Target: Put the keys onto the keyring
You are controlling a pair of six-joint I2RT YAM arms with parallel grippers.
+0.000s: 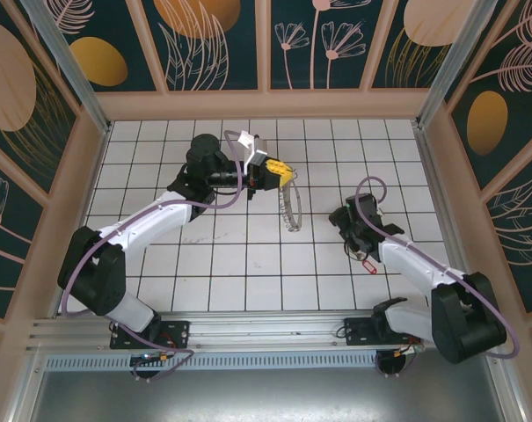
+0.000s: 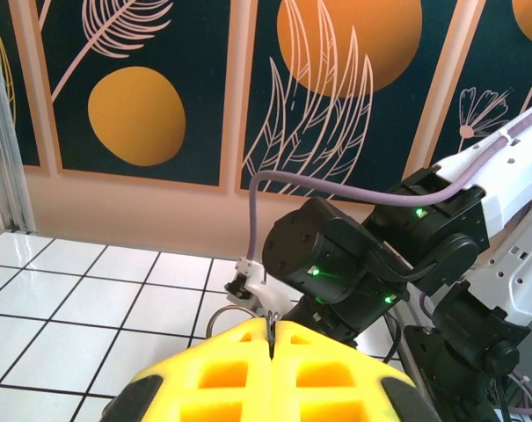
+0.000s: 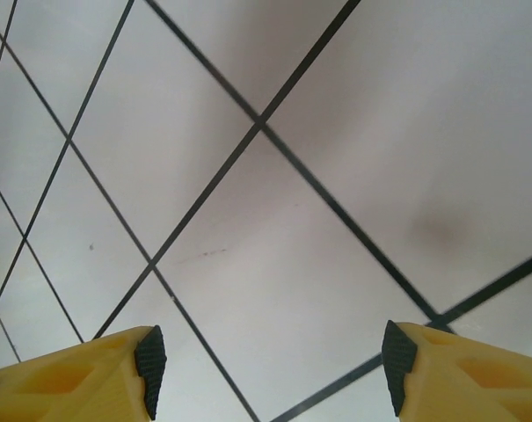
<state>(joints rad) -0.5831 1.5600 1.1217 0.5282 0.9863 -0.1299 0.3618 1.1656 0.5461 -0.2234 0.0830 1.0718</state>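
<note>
Tabletop (image 1: 230, 264) of white tiles with dark grid lines, boxed in by floral-patterned walls, and two robot arms reaching in from the near edge.

The left gripper (image 1: 281, 176) is raised over the middle of the table, its yellow fingers pressed together on the keyring (image 1: 291, 207). The thin wire loop hangs below them towards the tiles. From the left wrist we see the ring (image 2: 223, 315) poking out of the seam between the closed fingers (image 2: 318, 369).

The right gripper (image 1: 346, 221) is low over the table, well right of the ring. Its wrist camera shows the black-tipped fingers (image 3: 149, 356) standing apart with bare tile between them and nothing held. A small red item (image 1: 368, 264) lies on the tiles just beside the right forearm. We take it for a key or its tag, but it is too small to be sure.

We judge the step in hand to be fetching a key; none is on the ring yet. To do it well, the left arm should hold the ring steady with its free loop turned towards the right arm. The right gripper needs to draw back towards the red item, which lies nearer the arm's base than its fingers. It should straddle the item and close on one end, leaving the hole free for threading.
</note>
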